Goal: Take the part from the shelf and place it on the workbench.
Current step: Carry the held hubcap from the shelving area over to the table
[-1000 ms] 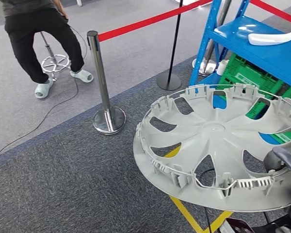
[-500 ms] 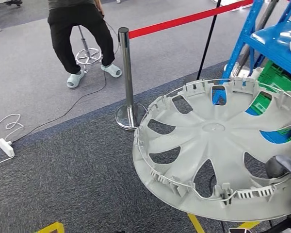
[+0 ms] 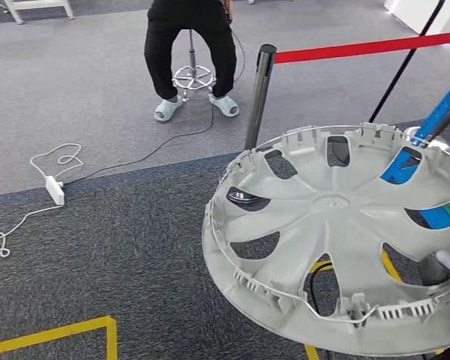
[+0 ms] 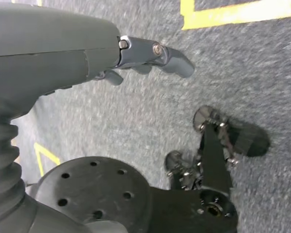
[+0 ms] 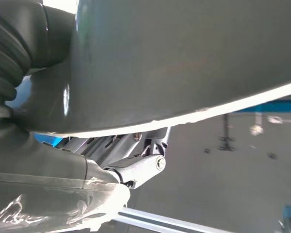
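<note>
One robot hand (image 3: 446, 266), the right, clamped the grey wheel cover (image 3: 336, 225) at its rim, carrying it flat above the carpet, clear of the blue shelf (image 3: 438, 120). No bench was in sight, so placing remained. The left robot hand (image 4: 151, 53) hung unclenched and unladen. Ahead stood a stanchion (image 3: 260, 94), its red belt (image 3: 370, 49) and a seated person (image 3: 190, 45).

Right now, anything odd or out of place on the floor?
Yes: a white power strip and its loose cord lie on the carpet, a possible trip hazard. The wheel cover in the right hand is tilted but looks undamaged.
</note>
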